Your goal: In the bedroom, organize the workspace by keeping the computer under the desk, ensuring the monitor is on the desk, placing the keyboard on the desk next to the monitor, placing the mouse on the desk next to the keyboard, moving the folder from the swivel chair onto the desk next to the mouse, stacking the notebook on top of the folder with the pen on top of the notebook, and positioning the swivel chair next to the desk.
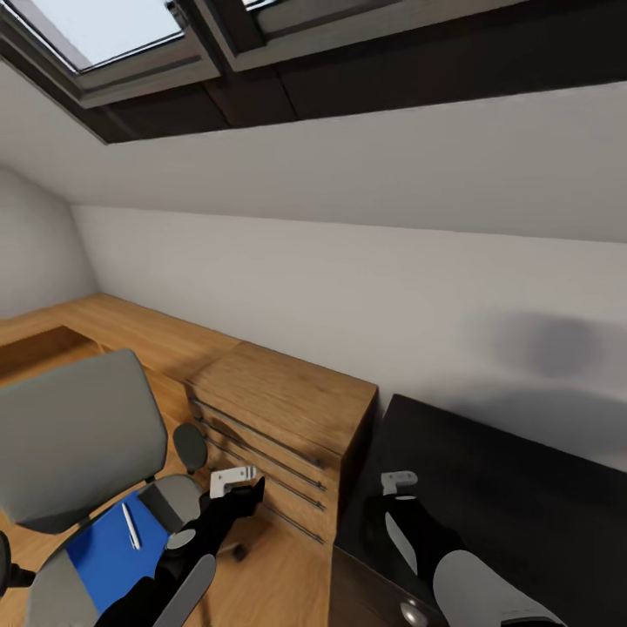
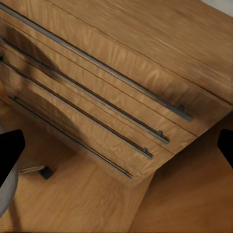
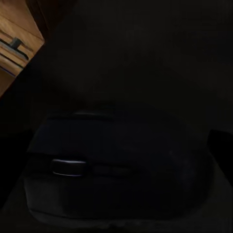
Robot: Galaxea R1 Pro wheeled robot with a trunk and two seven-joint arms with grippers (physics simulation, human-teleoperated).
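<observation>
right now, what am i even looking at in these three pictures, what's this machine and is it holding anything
It is a simulated robot with two arms. The big picture is from its head camera: the left gripper hangs before a wooden dresser, the right gripper over the black desk. On the swivel chair lies a blue folder with a pen on it. The other two pictures come from wrist cameras. The left one shows that gripper open, holding nothing. The right is dark, close on a mouse; whether it is gripped is unclear.
</observation>
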